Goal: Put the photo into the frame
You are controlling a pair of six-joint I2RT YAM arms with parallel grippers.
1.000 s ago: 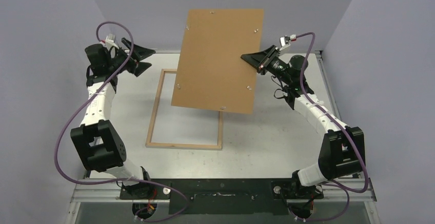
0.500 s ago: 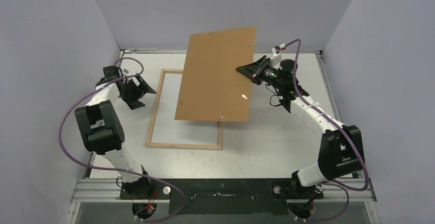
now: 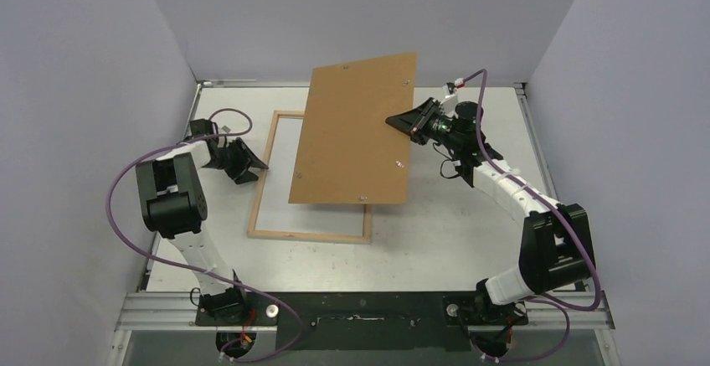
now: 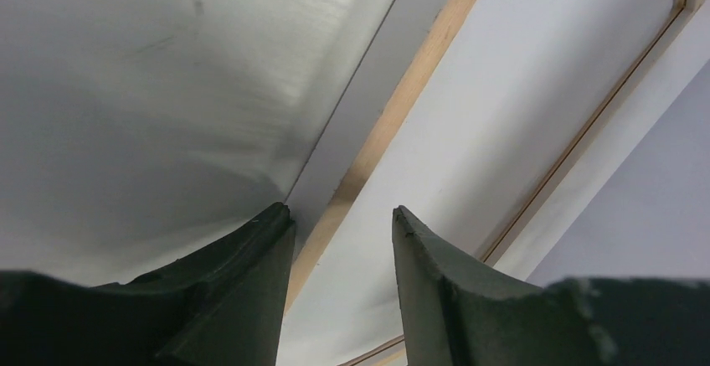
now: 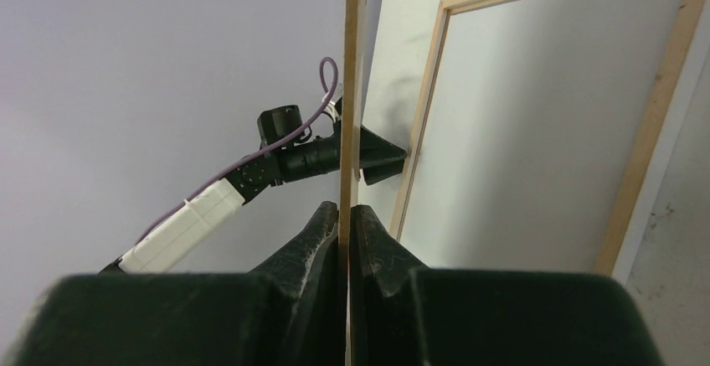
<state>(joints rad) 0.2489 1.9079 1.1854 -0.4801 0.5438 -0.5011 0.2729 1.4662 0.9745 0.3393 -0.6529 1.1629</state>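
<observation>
The thin light-wood rectangular frame (image 3: 310, 234) lay flat, judged light but stiff and best taken by its left rail, which the left gripper (image 3: 259, 166) straddled with jaws apart, while above it the right gripper (image 3: 392, 120) clamped a tilted brown fibreboard panel (image 3: 352, 140).

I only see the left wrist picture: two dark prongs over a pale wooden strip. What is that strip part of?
Observer: From above, it is the left rail of a frame lying flat on the table.
Visitor: Is the other arm doing anything?
Observer: The right gripper holds a brown board tilted in the air above the frame.
Visitor: Holds it tight?
Observer: Its wrist view shows the jaws shut on the board's edge.
</observation>
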